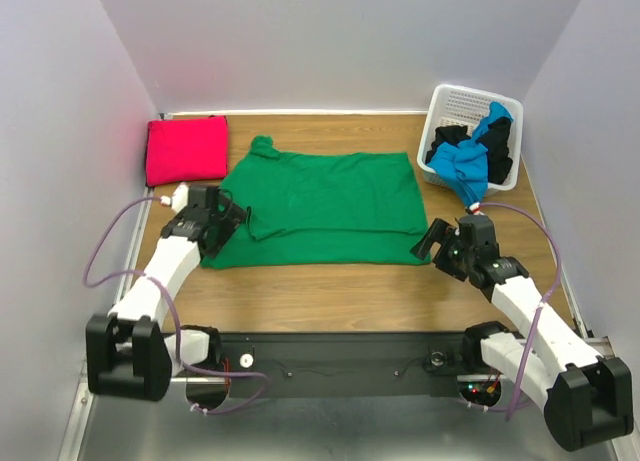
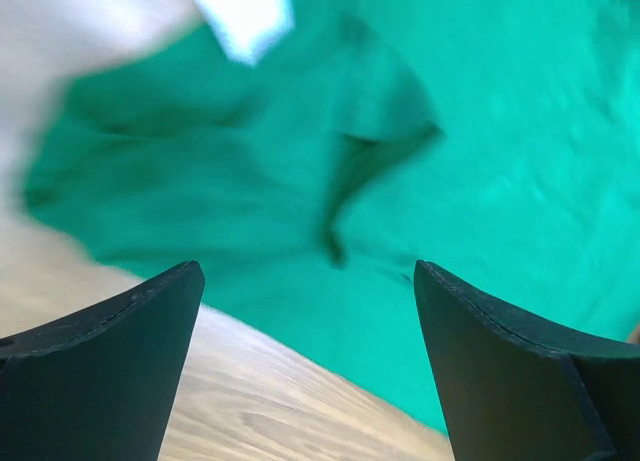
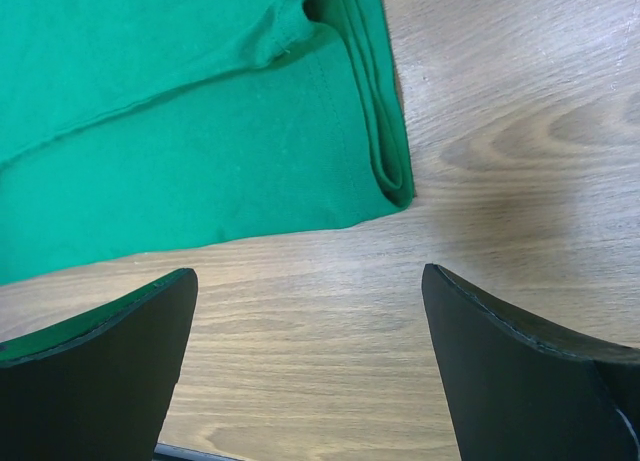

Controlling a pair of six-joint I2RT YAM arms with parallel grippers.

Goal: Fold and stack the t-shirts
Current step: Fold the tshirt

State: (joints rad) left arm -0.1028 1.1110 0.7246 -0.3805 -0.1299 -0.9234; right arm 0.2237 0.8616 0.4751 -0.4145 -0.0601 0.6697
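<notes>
Left pincer (image 1: 226, 219) gapes wide over the green t-shirt (image 1: 330, 196), at its left end; right pincer (image 1: 430, 243), equally wide, sits beside its right corner; long axis crosswise.

A white plastic lattice basket (image 1: 452, 105) sits at the upper right of the frame, on the far corner of a wooden table (image 1: 330, 291). Pale walls (image 1: 340, 41) close in around it.

Bare table (image 1: 330, 291) lies open this side of the green t-shirt (image 1: 330, 206); magenta t-shirt (image 1: 187, 149) and basket (image 1: 452, 106) fill the far corners.
</notes>
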